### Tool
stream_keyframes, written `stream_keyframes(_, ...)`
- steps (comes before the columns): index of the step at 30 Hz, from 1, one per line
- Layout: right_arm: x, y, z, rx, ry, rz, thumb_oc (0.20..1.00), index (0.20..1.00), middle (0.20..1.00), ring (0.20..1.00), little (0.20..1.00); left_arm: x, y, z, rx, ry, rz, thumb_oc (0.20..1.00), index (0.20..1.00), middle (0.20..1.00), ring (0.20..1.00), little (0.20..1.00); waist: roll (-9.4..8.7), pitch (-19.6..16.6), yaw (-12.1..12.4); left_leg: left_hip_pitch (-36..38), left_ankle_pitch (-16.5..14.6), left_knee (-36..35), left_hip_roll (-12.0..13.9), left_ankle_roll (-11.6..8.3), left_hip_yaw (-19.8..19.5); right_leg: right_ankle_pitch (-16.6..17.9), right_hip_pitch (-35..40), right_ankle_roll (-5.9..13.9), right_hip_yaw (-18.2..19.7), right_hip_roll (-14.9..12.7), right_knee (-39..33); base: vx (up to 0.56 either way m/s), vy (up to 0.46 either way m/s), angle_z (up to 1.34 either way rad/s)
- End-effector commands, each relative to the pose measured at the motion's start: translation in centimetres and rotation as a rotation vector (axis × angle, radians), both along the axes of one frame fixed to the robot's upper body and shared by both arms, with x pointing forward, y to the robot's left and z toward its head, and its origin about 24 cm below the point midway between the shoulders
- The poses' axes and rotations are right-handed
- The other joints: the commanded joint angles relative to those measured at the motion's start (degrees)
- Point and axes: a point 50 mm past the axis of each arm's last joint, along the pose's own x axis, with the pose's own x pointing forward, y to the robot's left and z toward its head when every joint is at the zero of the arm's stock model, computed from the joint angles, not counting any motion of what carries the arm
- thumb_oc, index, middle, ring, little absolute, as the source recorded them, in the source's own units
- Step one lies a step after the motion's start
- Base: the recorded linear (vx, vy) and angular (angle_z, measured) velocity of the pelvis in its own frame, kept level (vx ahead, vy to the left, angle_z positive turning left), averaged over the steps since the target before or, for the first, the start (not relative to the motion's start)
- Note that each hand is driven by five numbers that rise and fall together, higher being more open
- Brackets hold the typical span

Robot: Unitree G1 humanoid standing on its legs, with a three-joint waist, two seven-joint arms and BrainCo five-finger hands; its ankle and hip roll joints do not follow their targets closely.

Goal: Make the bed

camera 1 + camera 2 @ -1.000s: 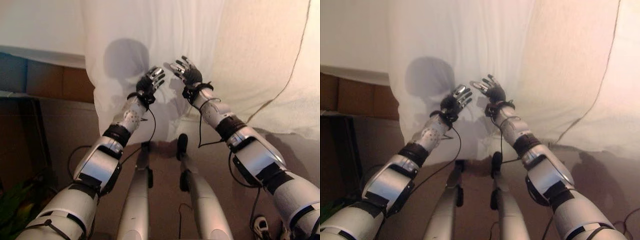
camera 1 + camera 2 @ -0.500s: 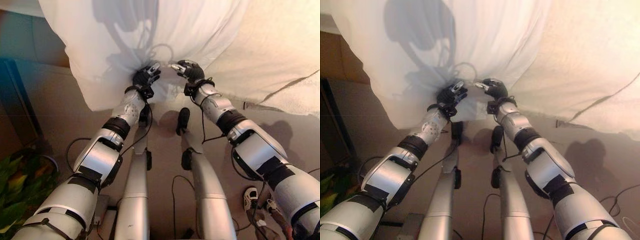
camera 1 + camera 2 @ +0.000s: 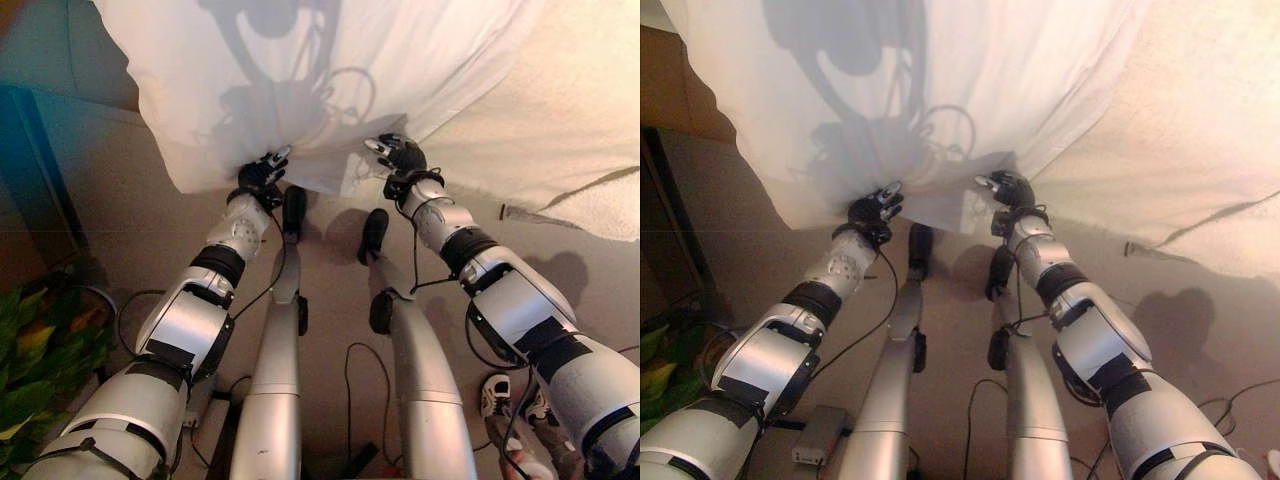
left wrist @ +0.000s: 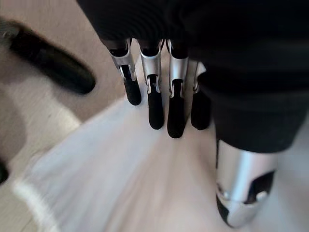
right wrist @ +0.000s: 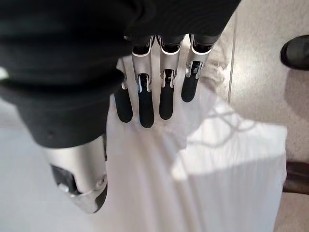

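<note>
Both hands reach the hanging lower edge of the white sheet (image 3: pixel 300 90) near the frame's upper middle; the left hand (image 3: pixel 260 172) and right hand (image 3: pixel 398 155) have straight fingers, gripping nothing. Closing on the hem evenly, hands level, should keep it square. Wrist views show the fingertips (image 4: pixel 155 108) over cloth; the eye views show the cream blanket (image 3: pixel 540 130) at right.

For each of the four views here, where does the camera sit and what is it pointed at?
Left eye view: on the head, looking down at the white sheet, both arms, left hand.
Right eye view: same scene, slightly offset; right hand.
Left wrist view: along straight fingers over the sheet.
Right wrist view: along straight fingers over the sheet.
All share the sheet.
</note>
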Motion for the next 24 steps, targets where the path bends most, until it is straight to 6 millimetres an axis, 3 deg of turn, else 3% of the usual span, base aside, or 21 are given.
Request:
stream_keyframes(1, -0.3, -2.8, -1.3, 0.026, -0.005, -0.135, 1.0, 1.0, 1.0, 1.0, 1.0, -1.1, 5.6, 1.6, -0.048, -0.091, 0.311, 1.0, 1.0, 1.0, 1.0, 1.0, -0.5, 1.52, -0.51, 0.68, -7.25, 5.45, -5.99, -1.26, 3.34, 8.44, 6.17, 7.14, 2.25, -0.76, -15.75, -0.01, 0.004, 0.03)
stream_keyframes(2, -0.4, -2.8, -1.4, 0.026, -0.005, -0.135, 1.0, 1.0, 1.0, 1.0, 1.0, -1.1, 5.6, 1.6, -0.048, -0.09, 0.311, 1.0, 1.0, 1.0, 1.0, 1.0, -0.48, 1.52, -0.5, 0.72, -7.27, 5.49, -6.0, -1.26, 3.34, 8.41, 6.2, 7.14, 2.25, -0.76, -15.7, -0.02, 0.011, 0.05)
stream_keyframes(3, -0.8, -4.5, -2.9, 0.051, 0.026, -0.194, 1.0, 1.0, 1.0, 1.0, 1.0, -1.7, 6.8, 0.3, -0.065, -0.062, 0.374, 1.0, 1.0, 1.0, 1.0, 1.0, -0.45, 1.52, -0.59, 0.73, -7.36, 5.61, -5.97, -1.26, 3.52, 8.23, 6.08, 7.08, 2.22, -0.78, -15.45, 0.0, 0.0, 0.0)
stream_keyframes(5, -1.0, -5.1, -3.5, 0.057, 0.036, -0.212, 1.0, 1.0, 1.0, 1.0, 1.0, -1.9, 7.2, -0.3, -0.068, -0.043, 0.396, 1.0, 1.0, 1.0, 1.0, 1.0, -0.5, 1.52, -0.67, 0.93, -7.45, 5.61, -5.91, -1.26, 3.63, 8.15, 6.11, 7.05, 2.24, -0.78, -15.29, 0.0, 0.0, 0.0)
stream_keyframes(6, -1.7, -6.9, -5.3, 0.084, 0.072, -0.281, 1.0, 1.0, 1.0, 1.0, 1.0, -2.7, 8.5, -1.8, -0.06, -0.003, 0.448, 1.0, 1.0, 1.0, 1.0, 1.0, -0.61, 1.52, -0.95, 0.81, -7.63, 5.86, -5.84, -1.23, 3.9, 8.04, 5.88, 7.07, 2.13, -0.82, -14.8, 0.0, 0.0, 0.0)
stream_keyframes(7, -1.7, -6.9, -5.4, 0.084, 0.073, -0.281, 1.0, 1.0, 1.0, 1.0, 1.0, -2.7, 8.5, -1.9, -0.059, -0.002, 0.447, 1.0, 1.0, 1.0, 1.0, 1.0, -0.64, 1.52, -0.91, 0.87, -7.67, 5.91, -5.84, -1.22, 3.94, 8.01, 5.93, 7.08, 2.16, -0.82, -14.74, -0.03, 0.053, 0.01)
stream_keyframes(8, -2.7, -9.0, -7.7, 0.12, 0.132, -0.367, 1.0, 1.0, 1.0, 1.0, 1.0, -3.5, 9.8, -3.6, -0.064, 0.051, 0.498, 1.0, 1.0, 1.0, 1.0, 1.0, -0.77, 1.52, -1.23, 0.78, -8.01, 6.54, -5.81, -1.14, 4.22, 7.85, 5.76, 7.09, 1.85, -0.88, -13.93, -0.02, 0.032, 0.01)
stream_keyframes(9, -2.8, -9.1, -7.7, 0.12, 0.134, -0.366, 1.0, 1.0, 1.0, 1.0, 1.0, -3.5, 9.8, -3.7, -0.063, 0.052, 0.498, 1.0, 1.0, 1.0, 1.0, 1.0, -0.81, 1.52, -1.18, 0.84, -8.08, 6.64, -5.81, -1.13, 4.26, 7.78, 5.8, 7.1, 1.89, -0.89, -13.83, -0.04, 0.049, 0.0)
stream_keyframes(10, -3.9, -10.6, -9.9, 0.153, 0.185, -0.431, 1.0, 1.0, 1.0, 1.0, 1.0, -4.4, 10.5, -5.3, -0.073, 0.091, 0.532, 1.0, 1.0, 1.0, 1.0, 1.0, -0.91, 1.52, -1.47, 0.71, -8.56, 7.57, -5.69, -1.02, 4.61, 7.59, 5.66, 7.1, 1.83, -1.01, -13.04, -0.03, 0.027, -0.01)
stream_keyframes(12, -4.7, -11.4, -11.2, 0.169, 0.218, -0.467, 1.0, 1.0, 1.0, 1.0, 1.0, -4.9, 10.9, -6.4, -0.076, 0.121, 0.545, 1.0, 1.0, 1.0, 1.0, 1.0, -0.98, 1.52, -1.64, 0.73, -8.93, 8.19, -5.64, -0.87, 4.79, 7.43, 5.59, 7.08, 1.84, -1.07, -12.42, -0.04, 0.03, 0.0)
stream_keyframes(13, -6.3, -12.9, -13.6, 0.194, 0.279, -0.531, 1.0, 1.0, 1.0, 1.0, 1.0, -6.1, 11.4, -8.7, -0.087, 0.184, 0.572, 1.0, 1.0, 1.0, 1.0, 1.0, -1.1, 1.52, -2.1, 0.85, -9.61, 9.74, -5.51, -0.54, 5.26, 7.09, 5.64, 6.95, 1.7, -1.31, -11.15, -0.03, 0.022, 0.0)
stream_keyframes(14, -6.3, -12.9, -13.7, 0.193, 0.28, -0.531, 1.0, 1.0, 1.0, 1.0, 1.0, -6.1, 11.4, -8.7, -0.086, 0.185, 0.572, 1.0, 1.0, 1.0, 1.0, 1.0, -1.1, 1.52, -2.09, 0.88, -9.66, 9.79, -5.5, -0.54, 5.28, 7.06, 5.67, 6.96, 1.72, -1.3, -11.11, -0.05, 0.035, 0.02)
stream_keyframes(15, -7.2, -13.2, -14.9, 0.205, 0.314, -0.55, 1.0, 1.0, 1.0, 1.0, 1.0, -6.6, 11.6, -9.7, -0.093, 0.215, 0.58, 1.0, 1.0, 1.0, 1.0, 1.0, -1.2, 1.52, -2.37, 0.97, -10.06, 10.62, -5.5, -0.34, 5.55, 6.91, 5.71, 6.9, 1.69, -1.4, -10.53, -0.04, 0.032, 0.0)
stream_keyframes(18, -10.3, -13.6, -19.1, 0.237, 0.422, -0.6, 1.0, 1.0, 1.0, 1.0, 1.0, -8.9, 10.9, -14.1, -0.12, 0.336, 0.59, 1.0, 1.0, 1.0, 1.0, 1.0, -1.8, 1.52, -2.93, 2.48, -11.46, 13.56, -5.5, 0.65, 6.39, 6.04, 6.58, 6.9, 1.94, -1.55, -7.54, -0.05, 0.046, -0.04)
stream_keyframes(19, -10.3, -13.6, -19.2, 0.237, 0.423, -0.6, 1.0, 1.0, 1.0, 1.0, 1.0, -8.9, 10.9, -14.2, -0.119, 0.337, 0.59, 1.0, 1.0, 1.0, 1.0, 1.0, -1.81, 1.52, -2.92, 2.53, -11.49, 13.58, -5.49, 0.66, 6.41, 6.01, 6.62, 6.9, 1.96, -1.55, -7.51, -0.05, 0.036, -0.15)
stream_keyframes(20, -11.7, -13.7, -20.7, 0.23, 0.467, -0.607, 1.0, 1.0, 1.0, 1.0, 1.0, -10.1, 9.9, -16.6, -0.119, 0.417, 0.569, 1.0, 1.0, 1.0, 1.0, 1.0, -1.91, 1.52, -3.09, 4.48, -12.17, 14.91, -5.61, 1.18, 7.01, 5.25, 8.02, 6.89, 2.2, -1.7, -5.78, -0.03, 0.024, -0.15)
stream_keyframes(21, -11.7, -13.7, -20.8, 0.229, 0.468, -0.607, 1.0, 1.0, 1.0, 1.0, 1.0, -10.2, 9.9, -16.6, -0.118, 0.418, 0.569, 1.0, 1.0, 1.0, 1.0, 1.0, -1.92, 1.52, -3.08, 4.58, -12.19, 14.89, -5.61, 1.18, 7.03, 5.22, 8.09, 6.9, 2.22, -1.7, -5.77, -0.01, 0.051, -0.14)
stream_keyframes(22, -13.2, -13.6, -22.4, 0.218, 0.519, -0.609, 1.0, 1.0, 1.0, 1.0, 1.0, -11.5, 8.8, -18.9, -0.106, 0.491, 0.539, 1.0, 1.0, 1.0, 1.0, 1.0, -1.83, 1.52, -3.11, 8.51, -14.11, 15.83, -5.79, 1.6, 7.02, 3.25, 11.24, 7.12, 2.93, -1.56, -3.86, -0.04, 0.053, -0.12)
stream_keyframes(23, -14.3, -13.5, -23.4, 0.211, 0.55, -0.61, 1.0, 1.0, 1.0, 1.0, 1.0, -12.5, 8.3, -20.1, -0.098, 0.531, 0.523, 1.0, 1.0, 1.0, 1.0, 1.0, -1.87, 1.52, -3.17, 10.12, -13.34, 15.72, -5.98, 2.13, 7.85, 3.61, 12.48, 6.65, 2.89, -1.83, -3.39, 0.0, 0.078, -0.14)
stream_keyframes(24, -15.1, -13.3, -24.3, 0.206, 0.577, -0.604, 1.0, 1.0, 1.0, 1.0, 1.0, -13.2, 7.9, -21.1, -0.092, 0.57, 0.51, 1.0, 1.0, 1.0, 1.0, 1.0, -1.9, 1.52, -3.27, 13.07, -14.84, 16.04, -6.13, 2.12, 7.62, 2.15, 15.0, 6.9, 3.6, -1.53, -2.29, -0.09, 0.071, -0.14)
